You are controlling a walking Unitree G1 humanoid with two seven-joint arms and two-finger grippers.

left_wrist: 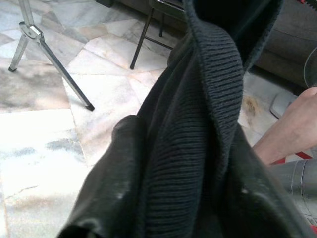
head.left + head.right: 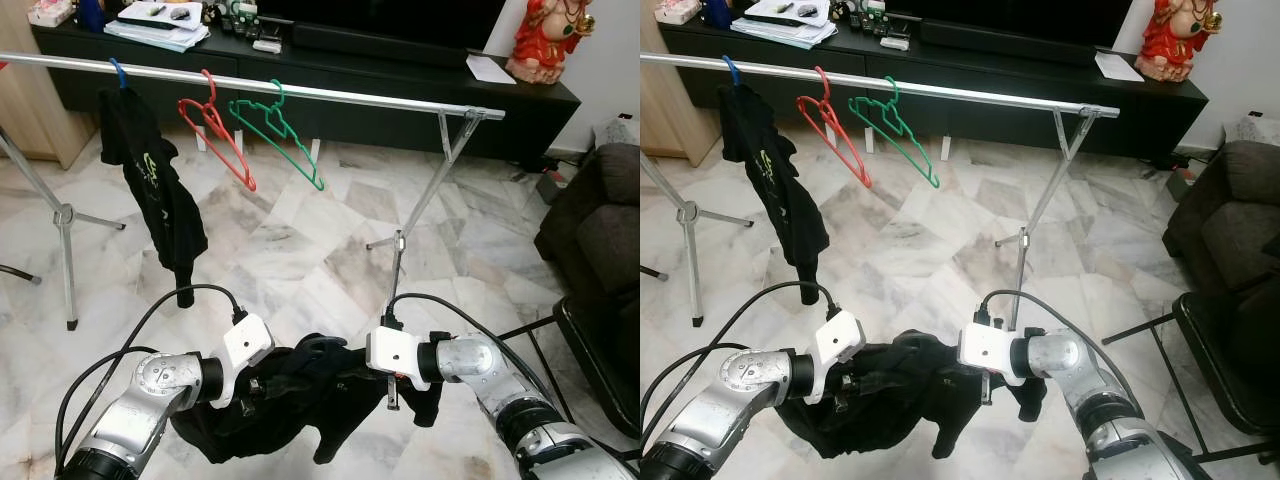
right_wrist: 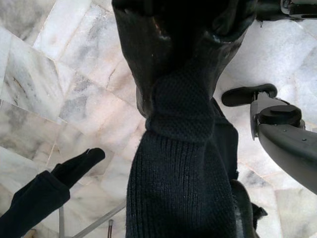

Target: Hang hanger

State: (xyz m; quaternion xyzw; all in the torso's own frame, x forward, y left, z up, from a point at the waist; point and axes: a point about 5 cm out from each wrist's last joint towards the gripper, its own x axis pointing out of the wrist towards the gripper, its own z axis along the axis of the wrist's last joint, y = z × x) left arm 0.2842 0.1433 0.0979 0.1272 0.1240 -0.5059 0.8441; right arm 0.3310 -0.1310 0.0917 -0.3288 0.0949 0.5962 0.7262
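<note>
Holding the black garment (image 2: 300, 395) bunched between left claw (image 2: 252, 385) and right claw (image 2: 392, 392), both clamped on its fabric, risks snagging the rail (image 2: 300, 92) if hoisted unevenly.

A silver clothes rail (image 2: 380, 100) on tripod legs stands on the marble floor (image 2: 300, 250). Hanging from it are a black garment (image 2: 150, 190), a red hanger (image 2: 220, 140) and a green hanger (image 2: 285, 135).

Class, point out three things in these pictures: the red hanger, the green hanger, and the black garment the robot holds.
red hanger (image 2: 222, 143), left eye view, on its sloping arm.
green hanger (image 2: 285, 135), left eye view, on its sloping arm.
black garment (image 2: 290, 395), left eye view, on the bunched cloth between the grippers.
</note>
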